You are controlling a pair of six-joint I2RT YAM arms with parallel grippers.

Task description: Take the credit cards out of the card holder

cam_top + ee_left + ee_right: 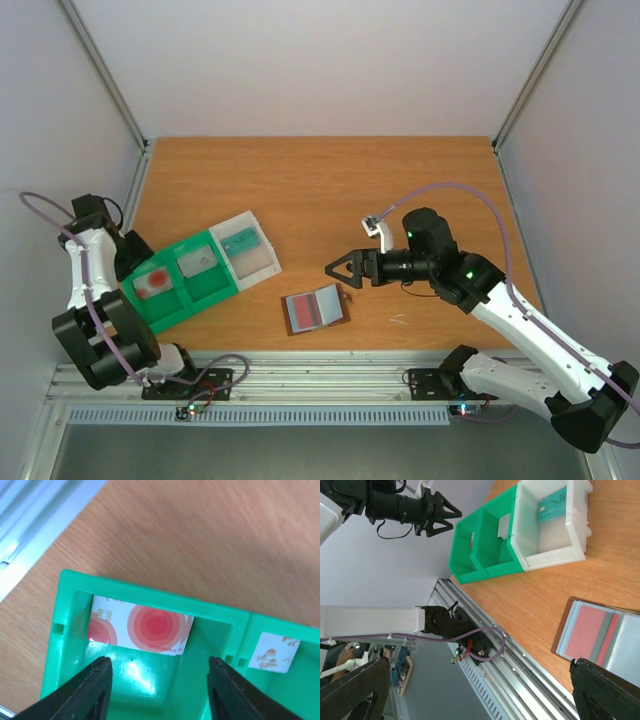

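Note:
The card holder (316, 309) lies open on the table near the front edge, brown-edged with grey-blue pockets; a red card (304, 312) still sits in one panel. It also shows in the right wrist view (625, 647) with that red card (586, 633). A whitish card with red circles (145, 627) lies in the end compartment of the green tray (215, 290), and a second pale card (272, 654) lies in the neighbouring one. My left gripper (159, 677) hangs open and empty above the first card. My right gripper (338, 273) is open and empty, above and right of the holder.
A translucent white box (255, 258) adjoins the tray's far right end and holds a teal card (241, 240). An aluminium rail (330, 370) runs along the table's front edge. The frame's uprights stand at the back corners.

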